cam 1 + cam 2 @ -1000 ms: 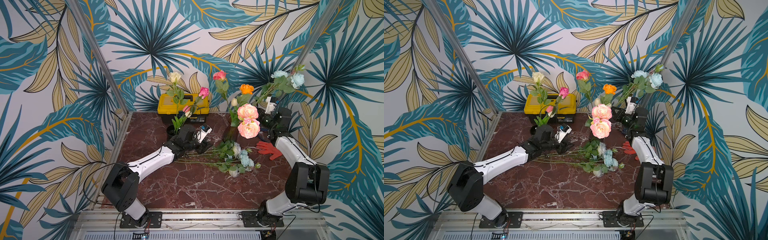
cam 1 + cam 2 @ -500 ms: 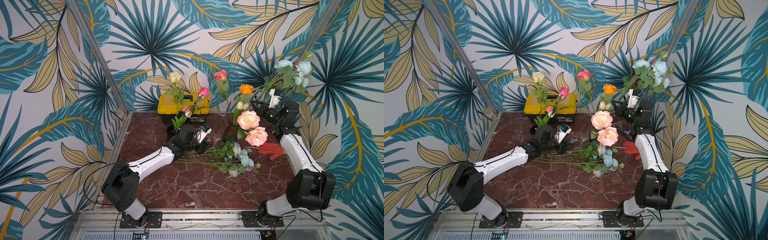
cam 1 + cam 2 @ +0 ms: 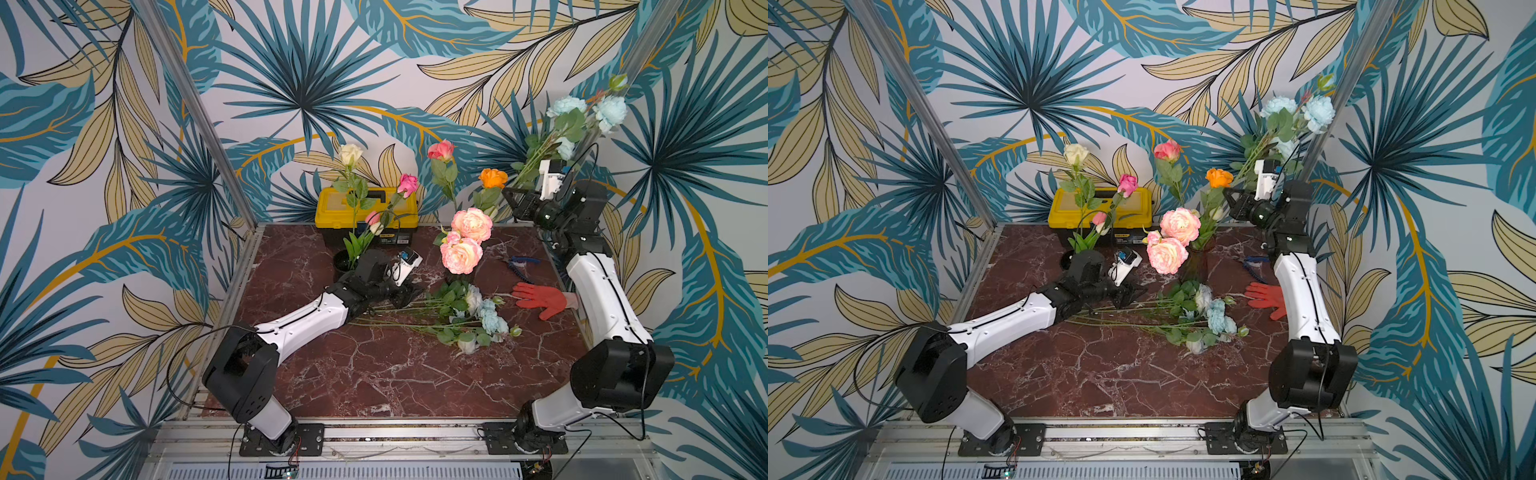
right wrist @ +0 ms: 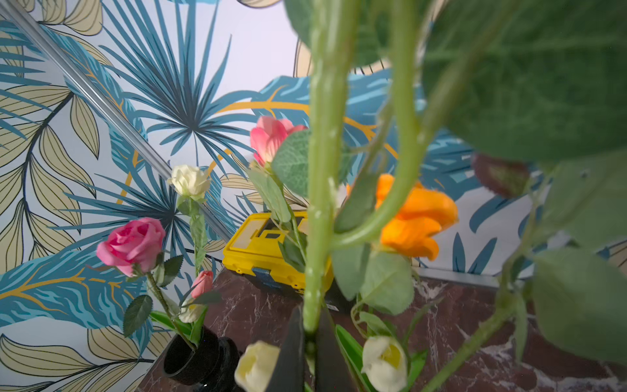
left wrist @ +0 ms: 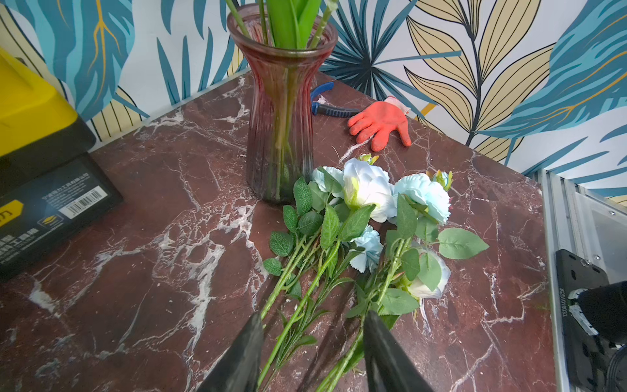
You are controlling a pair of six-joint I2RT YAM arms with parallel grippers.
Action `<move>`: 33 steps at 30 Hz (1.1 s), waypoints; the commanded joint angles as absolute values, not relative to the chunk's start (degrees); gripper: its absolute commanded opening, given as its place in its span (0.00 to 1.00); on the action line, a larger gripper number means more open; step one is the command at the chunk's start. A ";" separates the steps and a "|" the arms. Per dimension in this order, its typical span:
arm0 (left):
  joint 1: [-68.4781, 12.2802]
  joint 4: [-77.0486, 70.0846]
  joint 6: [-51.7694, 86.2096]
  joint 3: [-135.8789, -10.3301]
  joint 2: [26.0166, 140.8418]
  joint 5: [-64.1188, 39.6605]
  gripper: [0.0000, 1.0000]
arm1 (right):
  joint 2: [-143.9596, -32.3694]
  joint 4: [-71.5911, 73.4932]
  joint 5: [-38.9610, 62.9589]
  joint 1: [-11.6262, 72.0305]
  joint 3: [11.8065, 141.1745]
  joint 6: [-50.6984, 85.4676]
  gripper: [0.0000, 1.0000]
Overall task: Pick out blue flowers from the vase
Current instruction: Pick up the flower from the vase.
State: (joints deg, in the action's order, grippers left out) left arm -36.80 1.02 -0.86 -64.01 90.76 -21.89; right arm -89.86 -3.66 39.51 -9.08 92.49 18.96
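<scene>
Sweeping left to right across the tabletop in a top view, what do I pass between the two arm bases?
black pot → left gripper → blue flowers lying on the table → red glove. Left out because they overlap neighbours: yellow toolbox, peach-pink peonies, blue-handled pliers.

On its black lower half, the toolbox [image 5: 40, 163] carries a white barcode sticker [image 5: 82, 203] under a line of Chinese characters too small to read surely, beside a cut-off yellow logo [image 5: 10, 212]. A black bracket [image 5: 576, 281] at the table's edge bears a white code starting "W2510"; the rest is unclear.
</scene>
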 commanded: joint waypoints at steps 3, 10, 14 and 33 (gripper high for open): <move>-36.54 -0.10 -1.75 -66.90 88.29 -23.23 0.49 | -87.39 -19.27 38.77 -7.23 101.14 10.91 0.07; -36.42 0.00 -2.13 -67.02 86.77 -23.39 0.49 | -84.78 -24.87 36.62 -6.47 106.12 7.48 0.07; -36.30 -0.03 -2.58 -66.35 84.82 -22.52 0.49 | -83.71 -27.20 35.36 -6.42 108.72 5.93 0.07; -36.61 -0.05 -3.34 -61.82 77.09 -28.32 0.49 | -74.82 -37.61 35.45 -5.26 113.08 2.65 0.06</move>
